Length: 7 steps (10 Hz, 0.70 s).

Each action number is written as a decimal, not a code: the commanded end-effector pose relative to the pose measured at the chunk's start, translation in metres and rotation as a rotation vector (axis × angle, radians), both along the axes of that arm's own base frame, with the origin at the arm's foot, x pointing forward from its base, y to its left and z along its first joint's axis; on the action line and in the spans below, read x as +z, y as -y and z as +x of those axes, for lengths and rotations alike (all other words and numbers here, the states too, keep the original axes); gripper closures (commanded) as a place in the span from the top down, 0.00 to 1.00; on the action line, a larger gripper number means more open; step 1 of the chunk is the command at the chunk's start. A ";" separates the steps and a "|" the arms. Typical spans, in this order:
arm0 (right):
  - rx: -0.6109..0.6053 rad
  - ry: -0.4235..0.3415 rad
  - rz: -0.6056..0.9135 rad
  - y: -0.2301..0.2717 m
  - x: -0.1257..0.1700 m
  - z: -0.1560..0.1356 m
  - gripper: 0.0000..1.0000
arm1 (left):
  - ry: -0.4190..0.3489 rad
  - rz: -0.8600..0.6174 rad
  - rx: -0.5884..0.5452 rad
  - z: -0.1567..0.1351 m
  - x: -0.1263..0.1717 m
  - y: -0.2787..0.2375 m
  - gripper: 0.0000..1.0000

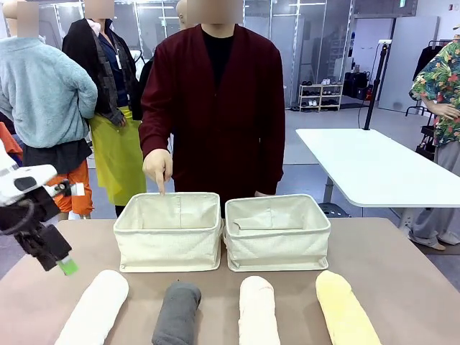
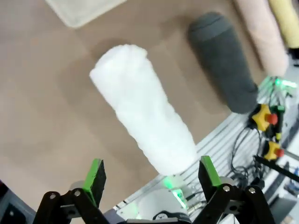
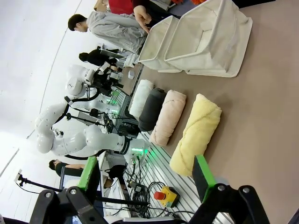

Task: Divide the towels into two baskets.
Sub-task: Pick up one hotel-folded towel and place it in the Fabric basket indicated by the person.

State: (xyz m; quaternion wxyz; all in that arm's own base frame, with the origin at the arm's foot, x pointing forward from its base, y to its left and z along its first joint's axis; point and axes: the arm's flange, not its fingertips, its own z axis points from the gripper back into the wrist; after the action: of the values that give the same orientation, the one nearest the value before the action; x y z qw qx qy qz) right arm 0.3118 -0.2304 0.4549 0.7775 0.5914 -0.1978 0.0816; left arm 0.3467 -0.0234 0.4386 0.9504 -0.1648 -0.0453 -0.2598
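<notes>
Brown tabletop [image 1: 388, 251]; towels [image 1: 176, 316] cropped at near ends; left pincer [image 1: 63, 263] seemingly agape

Four towels: white [image 1: 93, 310], dark grey [image 1: 176, 315], cream [image 1: 257, 310], pale yellow [image 1: 345, 309]. Two baskets: left [image 1: 169, 248], right [image 1: 277, 248].

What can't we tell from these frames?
- Front view: near ends of the white towel, dark grey towel, cream towel and pale yellow towel, cut by the bottom edge.
- Front view: floors of the left basket and right basket, mostly behind their front walls.
- Left wrist view: most of the pale yellow towel, past the top-right corner.
</notes>
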 end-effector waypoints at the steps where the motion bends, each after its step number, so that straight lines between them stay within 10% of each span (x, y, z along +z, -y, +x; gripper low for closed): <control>1: 0.003 0.020 0.005 -0.001 0.001 -0.003 1.00 | -0.001 0.051 0.127 -0.005 -0.022 0.013 1.00; 7: 0.003 0.020 0.005 -0.001 0.001 -0.003 1.00 | -0.006 0.116 0.301 -0.018 -0.080 0.035 1.00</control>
State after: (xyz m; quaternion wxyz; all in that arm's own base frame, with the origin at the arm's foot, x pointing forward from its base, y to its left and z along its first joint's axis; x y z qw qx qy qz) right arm 0.3117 -0.2304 0.4549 0.7773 0.5917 -0.1976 0.0817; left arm 0.3799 -0.0562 0.3958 0.9832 -0.1233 -0.0388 -0.1289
